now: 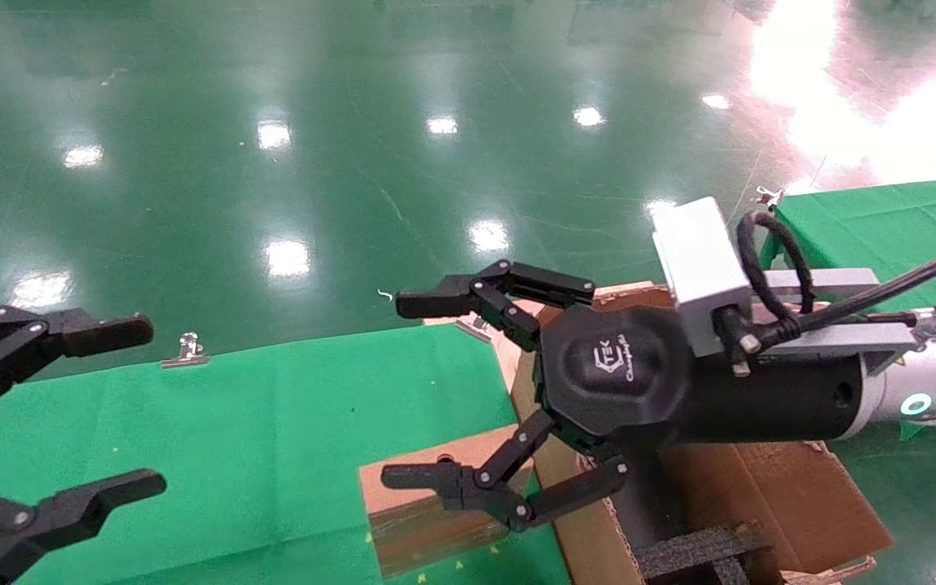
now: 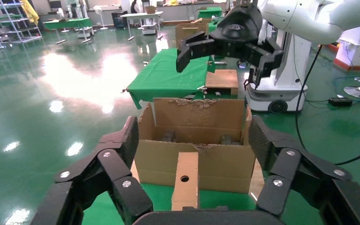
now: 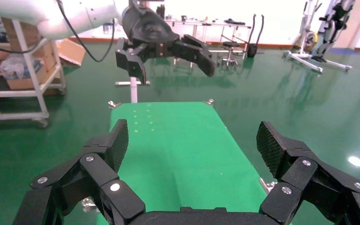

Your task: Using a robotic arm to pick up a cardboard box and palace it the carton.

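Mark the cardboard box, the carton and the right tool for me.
cardboard box [image 2: 185,180], left wrist view, face just above its round hole.
carton [image 2: 215,164], left wrist view, near wall.
right tool [image 1: 468,390], head view, open, midway between its fingertips.

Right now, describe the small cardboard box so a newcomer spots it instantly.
Find the green-clothed table; at its edge stands the large brown corrugated carton with torn flaps. Lying against the carton's outer wall is the small flat brown cardboard box: far smaller, closed, with one round hole.

bright overhead light — glare patches on green floor [image 1: 289,187] | sharp — soft shadows
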`<move>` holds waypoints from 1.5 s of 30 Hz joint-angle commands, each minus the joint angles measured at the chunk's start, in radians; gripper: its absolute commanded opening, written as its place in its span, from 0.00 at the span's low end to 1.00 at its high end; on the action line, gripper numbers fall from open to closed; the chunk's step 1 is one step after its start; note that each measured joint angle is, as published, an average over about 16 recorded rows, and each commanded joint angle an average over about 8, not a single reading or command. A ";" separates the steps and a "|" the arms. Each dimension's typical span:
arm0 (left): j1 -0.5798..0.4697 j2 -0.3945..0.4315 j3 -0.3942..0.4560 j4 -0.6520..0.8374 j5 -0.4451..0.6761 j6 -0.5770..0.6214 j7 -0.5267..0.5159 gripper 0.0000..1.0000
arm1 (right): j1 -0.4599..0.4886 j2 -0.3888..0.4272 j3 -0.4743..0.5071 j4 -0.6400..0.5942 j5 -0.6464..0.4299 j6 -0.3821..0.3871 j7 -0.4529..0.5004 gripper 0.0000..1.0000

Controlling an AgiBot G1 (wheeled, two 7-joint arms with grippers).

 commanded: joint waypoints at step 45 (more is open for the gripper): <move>0.000 0.000 0.000 0.000 -0.001 0.000 0.000 1.00 | 0.580 -0.415 -0.717 -0.316 -0.813 -0.066 -0.109 0.44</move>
